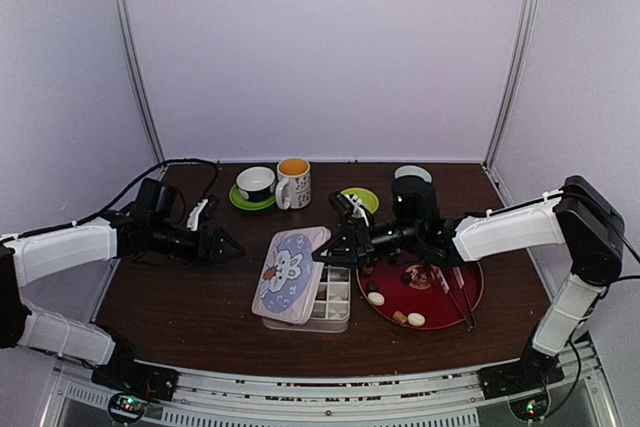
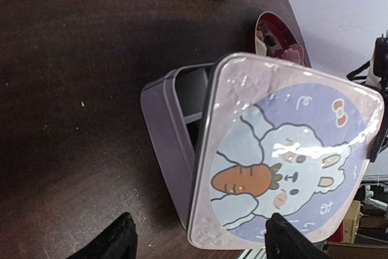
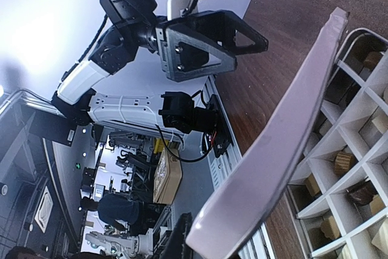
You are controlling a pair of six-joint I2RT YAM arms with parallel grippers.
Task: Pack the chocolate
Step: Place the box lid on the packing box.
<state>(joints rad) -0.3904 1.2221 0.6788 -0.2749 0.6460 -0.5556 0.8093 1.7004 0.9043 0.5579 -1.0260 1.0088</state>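
Observation:
The pale tin's rabbit lid lies tilted over the left part of the open divided box. My right gripper is at the lid's right edge. In the right wrist view the lid runs between its jaws, with one finger showing and the other hidden. Brown chocolate pieces sit in several compartments. More chocolate pieces lie on the red plate. My left gripper is open and empty left of the tin, its fingertips wide apart before the lid.
Pink tongs lie on the red plate. At the back stand a cup on a green saucer, a mug, a green bowl and a pale bowl.

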